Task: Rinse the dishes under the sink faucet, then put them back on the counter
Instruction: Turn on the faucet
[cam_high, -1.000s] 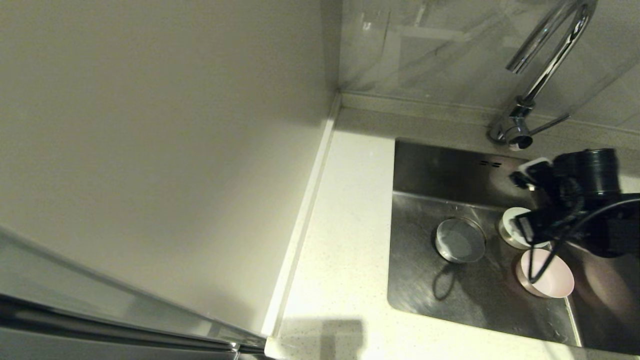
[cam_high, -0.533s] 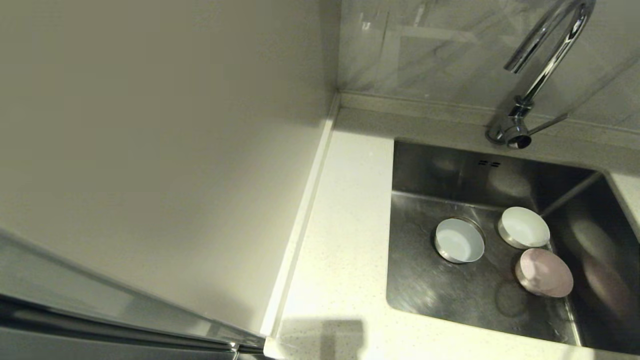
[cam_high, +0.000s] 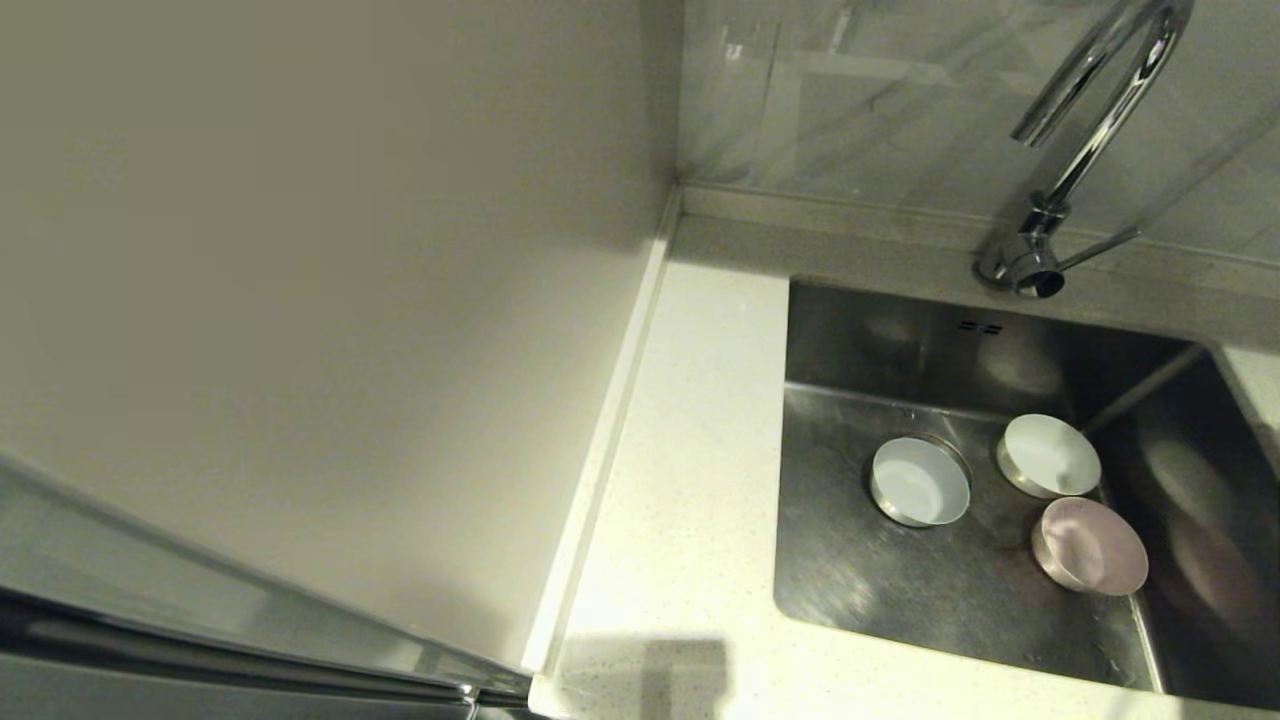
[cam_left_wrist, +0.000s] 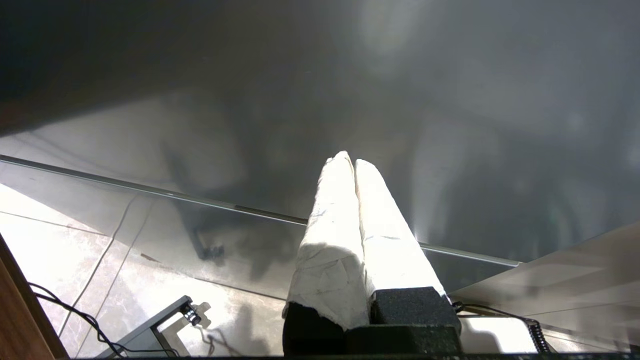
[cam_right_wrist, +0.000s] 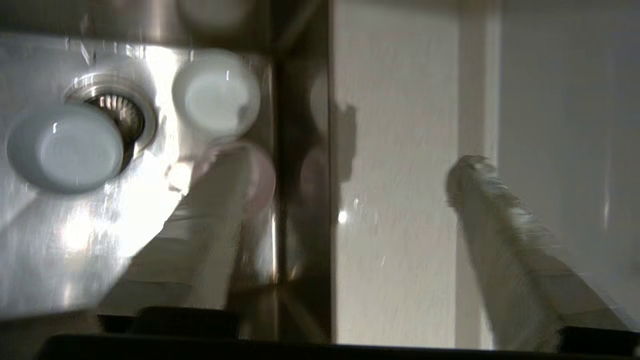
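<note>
Three small bowls lie in the steel sink (cam_high: 850, 580). The pale blue one (cam_high: 920, 482) (cam_right_wrist: 65, 147) partly covers the strainer drain (cam_right_wrist: 117, 112). The white one (cam_high: 1050, 456) (cam_right_wrist: 216, 95) and the pink one (cam_high: 1092, 545) (cam_right_wrist: 262, 175) sit at the basin's right side. The chrome faucet (cam_high: 1090, 130) stands behind the sink, and no water shows. My right gripper (cam_right_wrist: 350, 160) is outside the head view. It is open and empty over the sink's right rim, and one finger (cam_right_wrist: 215, 225) partly hides the pink bowl. My left gripper (cam_left_wrist: 348, 159) is shut and empty, parked away from the sink.
The white speckled counter (cam_high: 690, 450) runs along the sink's left, with a raised edge strip (cam_high: 600, 450) against the cream wall panel (cam_high: 300, 300). More counter (cam_right_wrist: 395, 150) lies right of the basin. The left wrist view shows a dark glossy panel (cam_left_wrist: 450, 100) and floor tiles (cam_left_wrist: 60, 240).
My right arm, which hung over the bowls on the sink's right side a second ago, has pulled out of the head view. The three bowls have stayed where they were.
</note>
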